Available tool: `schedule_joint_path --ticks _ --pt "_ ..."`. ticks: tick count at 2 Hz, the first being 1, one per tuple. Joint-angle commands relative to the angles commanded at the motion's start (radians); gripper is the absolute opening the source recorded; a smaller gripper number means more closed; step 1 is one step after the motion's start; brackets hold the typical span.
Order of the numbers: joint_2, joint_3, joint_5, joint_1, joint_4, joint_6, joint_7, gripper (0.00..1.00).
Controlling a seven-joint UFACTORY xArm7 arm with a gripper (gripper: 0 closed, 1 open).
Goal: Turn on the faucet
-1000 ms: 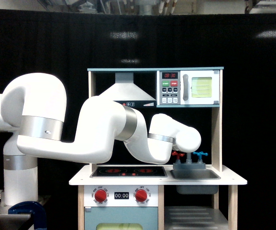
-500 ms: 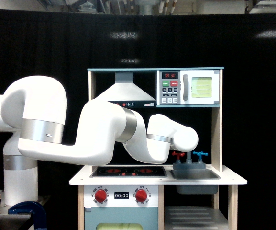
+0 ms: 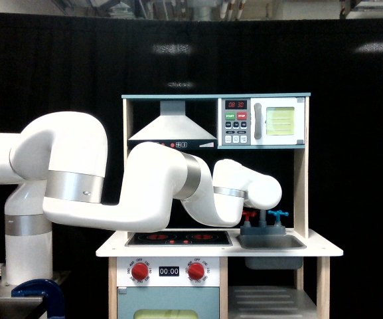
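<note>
Grey toy faucet (image 3: 263,217) with red and blue cross handles stands behind the sink (image 3: 271,242). My white arm (image 3: 247,189) reaches its handles. My pincer is hidden, so I cannot tell its grip.

I see lab test bay: black curtain (image 3: 58,66) backdrop, toy play kitchen (image 3: 218,252) with microwave (image 3: 263,121), ceiling rigging above.

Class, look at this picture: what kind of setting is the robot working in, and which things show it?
Probably a robotics lab with a toy play kitchen set up for trials. Clues: the black curtain backdrop, the small wooden unit with a toy microwave and faucet, and the white robot arm reaching in.
</note>
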Motion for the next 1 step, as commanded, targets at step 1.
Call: schedule_joint_path --ticks 1 --pt "-0.023 -0.003 -0.027 0.016 0.091 0.071 0.012 1.0"
